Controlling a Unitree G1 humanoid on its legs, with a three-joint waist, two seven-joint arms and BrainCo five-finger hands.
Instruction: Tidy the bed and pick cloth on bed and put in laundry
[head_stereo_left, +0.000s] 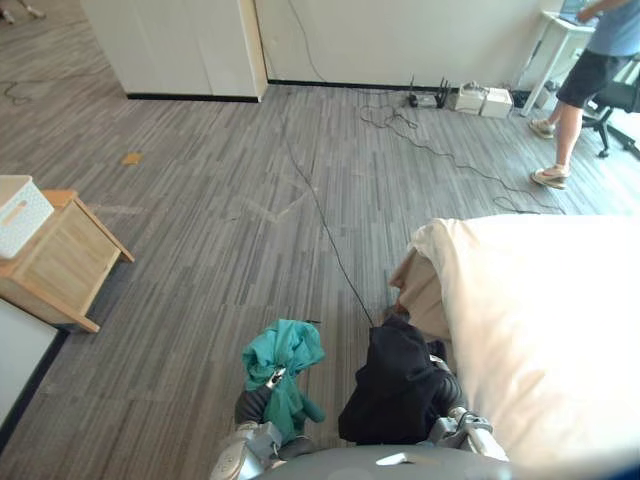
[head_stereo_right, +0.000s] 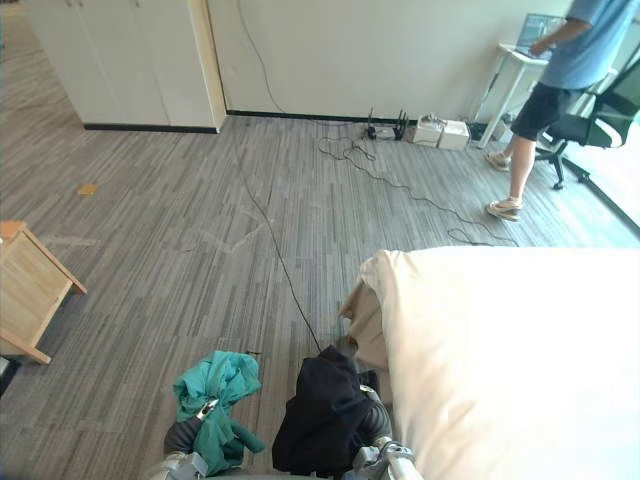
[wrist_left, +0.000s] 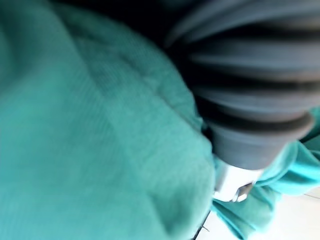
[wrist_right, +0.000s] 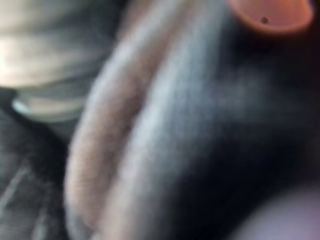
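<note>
Closest to the robot, the left hand (head_stereo_left: 274, 379) is clamped on a teal cloth (head_stereo_left: 285, 350), with one silver finger showing across the folds. The cloth is a soft, crumpled bundle that bunches up above the hand and trails a short end below it. In the left wrist view its fine knit lies against the hand's dark ribbed cover. Just beside it, a black cloth (head_stereo_left: 395, 385) drapes in a thick, matte heap over the right hand (head_stereo_left: 446, 384). That hand's fingers are closed on the fabric. Both cloths are off the bed (head_stereo_left: 550, 320) and held over the grey plank floor (head_stereo_left: 220, 200). The bed stands to the right under a smooth cream cover, with a tan layer (head_stereo_left: 420, 290) hanging at its far left corner. Farther left, a wooden side table (head_stereo_left: 60, 265) carries a white basket (head_stereo_left: 20, 215). At the far wall a person (head_stereo_left: 590, 70) stands by a white desk (head_stereo_left: 555, 40).
</note>
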